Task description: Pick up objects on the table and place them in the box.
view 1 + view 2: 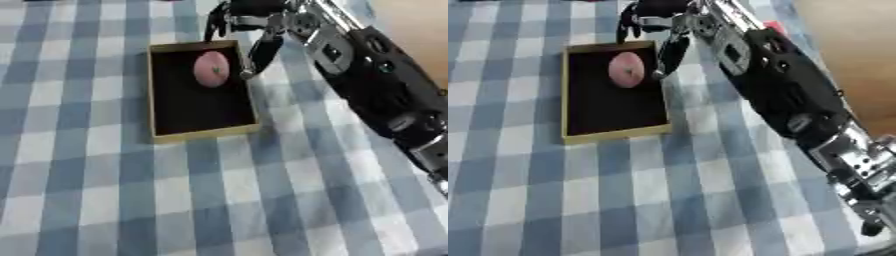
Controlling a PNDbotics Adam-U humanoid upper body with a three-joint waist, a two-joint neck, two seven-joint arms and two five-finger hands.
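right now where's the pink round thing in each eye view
Left eye view: the pink round thing lies in the far part of the box, upper middle of the picture.
Right eye view: the same thing sits further left, upper left of centre.
Shared landmark: the right hand, fingers hanging just past the box's far right corner.

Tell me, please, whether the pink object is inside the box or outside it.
Inside: the pink object lies on the dark floor of the box, within its tan rim.
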